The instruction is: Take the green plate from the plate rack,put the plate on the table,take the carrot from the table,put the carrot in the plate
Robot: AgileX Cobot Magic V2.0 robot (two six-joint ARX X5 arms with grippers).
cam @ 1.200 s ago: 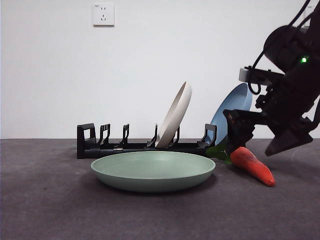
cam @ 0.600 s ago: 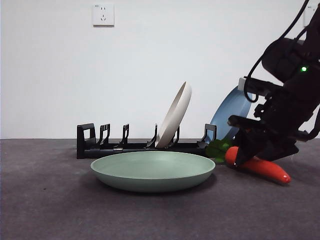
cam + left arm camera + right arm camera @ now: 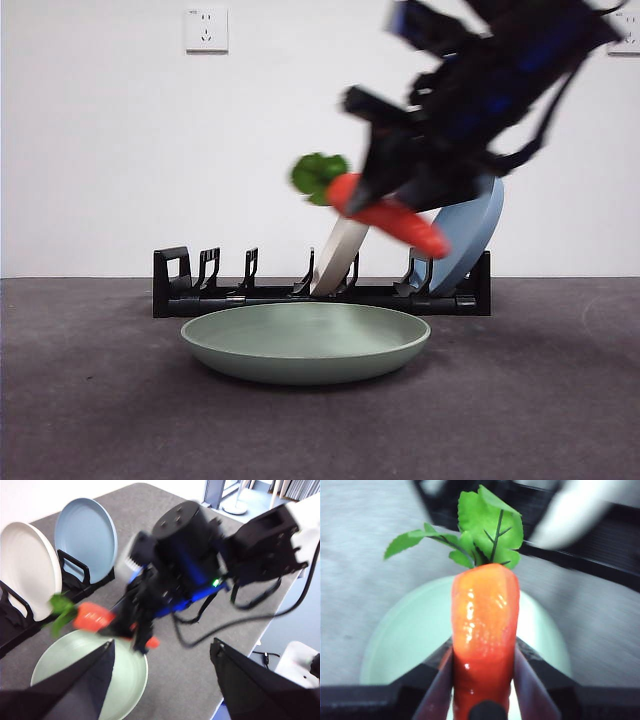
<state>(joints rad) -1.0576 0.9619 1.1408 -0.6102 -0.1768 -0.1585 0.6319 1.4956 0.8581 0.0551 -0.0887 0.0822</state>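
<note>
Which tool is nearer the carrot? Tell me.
Right. The right tool clamps the carrot above the green plate; the left tool hangs open, higher up.

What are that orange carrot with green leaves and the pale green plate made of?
The orange carrot with green leaves, clamped in the right gripper, looks like glossy moulded plastic with sharp highlights; its leaves look like thin fabric or plastic. The pale green plate looks matte, perhaps plastic or melamine: no glare.
</note>
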